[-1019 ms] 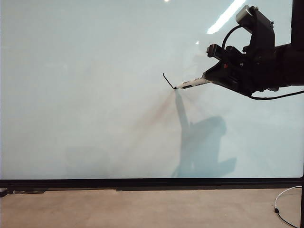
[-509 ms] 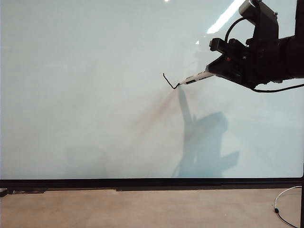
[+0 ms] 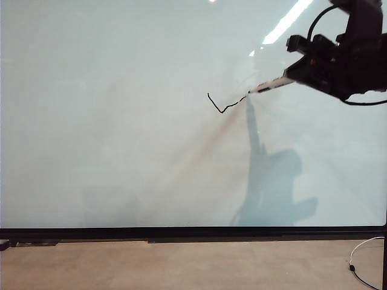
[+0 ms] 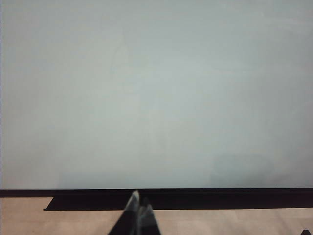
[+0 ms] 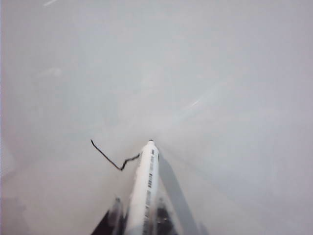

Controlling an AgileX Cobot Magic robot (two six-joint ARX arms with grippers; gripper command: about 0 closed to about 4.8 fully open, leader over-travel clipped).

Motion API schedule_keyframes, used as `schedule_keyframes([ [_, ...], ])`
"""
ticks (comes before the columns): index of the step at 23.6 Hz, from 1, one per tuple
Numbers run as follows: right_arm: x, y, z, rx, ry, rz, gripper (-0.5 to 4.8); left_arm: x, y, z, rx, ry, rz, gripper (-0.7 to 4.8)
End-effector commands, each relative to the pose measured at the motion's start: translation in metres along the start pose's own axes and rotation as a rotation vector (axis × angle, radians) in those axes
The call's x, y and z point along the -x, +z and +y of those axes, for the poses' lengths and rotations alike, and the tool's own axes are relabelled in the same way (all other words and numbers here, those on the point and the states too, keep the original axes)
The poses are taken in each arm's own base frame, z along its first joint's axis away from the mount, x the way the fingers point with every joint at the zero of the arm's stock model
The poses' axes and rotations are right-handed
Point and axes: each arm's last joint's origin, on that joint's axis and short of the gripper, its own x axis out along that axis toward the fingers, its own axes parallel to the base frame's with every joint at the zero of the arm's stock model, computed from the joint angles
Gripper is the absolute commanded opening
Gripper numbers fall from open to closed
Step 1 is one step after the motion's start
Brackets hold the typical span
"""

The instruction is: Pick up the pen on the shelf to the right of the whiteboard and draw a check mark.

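Observation:
The whiteboard (image 3: 121, 121) fills the exterior view, pale and glossy with a black lower frame. At the upper right my right gripper (image 3: 290, 74) is shut on the pen (image 3: 271, 84), a slim white marker whose black tip touches the board. A thin black check mark (image 3: 222, 106) runs from a short left stroke up to the pen tip. In the right wrist view the pen (image 5: 145, 188) sticks out between the right gripper (image 5: 142, 213) fingers, tip at the check mark (image 5: 110, 159). My left gripper (image 4: 140, 201) is shut, empty, low before the whiteboard (image 4: 156, 88).
A black ledge (image 3: 193, 233) runs along the board's bottom edge above a tan surface (image 3: 181, 266). A white cable with a black plug (image 3: 358, 254) lies at the lower right. The arm's shadow (image 3: 272, 181) falls on the board below the pen.
My right gripper has moved up and to the right with the pen, drawing the rising right stroke of the check mark. The left gripper has stayed still.

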Motion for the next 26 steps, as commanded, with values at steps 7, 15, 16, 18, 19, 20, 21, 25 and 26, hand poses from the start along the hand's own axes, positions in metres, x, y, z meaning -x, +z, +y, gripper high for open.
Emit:
schedule_keyframes([
  [7, 0.0039, 0.0132, 0.0001, 0.029, -0.008, -0.064, -0.04, 0.0002, 0.0016, 0.0, -0.005, 0.0, -0.009, -0.04],
  [15, 0.0033, 0.0089, -0.0001, 0.002, 0.003, -0.017, -0.04, 0.0002, 0.0016, 0.0, -0.005, 0.0, -0.009, -0.05],
  [16, 0.0031, 0.0084, -0.0003, 0.001, 0.001, -0.01, -0.04, 0.0002, 0.0016, 0.0, -0.005, 0.0, -0.009, -0.04],
  [18, 0.003, 0.0068, -0.0007, -0.001, -0.003, 0.007, -0.04, 0.0001, 0.0015, 0.0, -0.005, 0.0, -0.008, -0.04],
  [19, 0.003, 0.0065, -0.0008, -0.001, -0.004, 0.01, -0.05, 0.0002, 0.0016, 0.0, -0.005, 0.0, -0.009, -0.04],
  [20, 0.003, 0.0063, -0.0008, -0.001, -0.004, 0.011, -0.04, 0.0002, 0.0016, 0.0, -0.005, 0.0, -0.008, -0.05],
  [21, 0.003, 0.006, -0.0009, -0.001, -0.005, 0.013, -0.04, 0.0001, 0.0015, 0.0, -0.005, 0.0, -0.008, -0.05],
  [25, 0.0016, 0.0071, -0.0007, -0.001, -0.003, 0.01, -0.04, 0.0002, 0.0016, 0.0, -0.005, 0.0, -0.009, -0.04],
  [26, 0.001, 0.0077, -0.0006, 0.0, 0.001, 0.009, -0.04, 0.0002, 0.0016, 0.0, -0.005, 0.0, -0.009, -0.04],
])
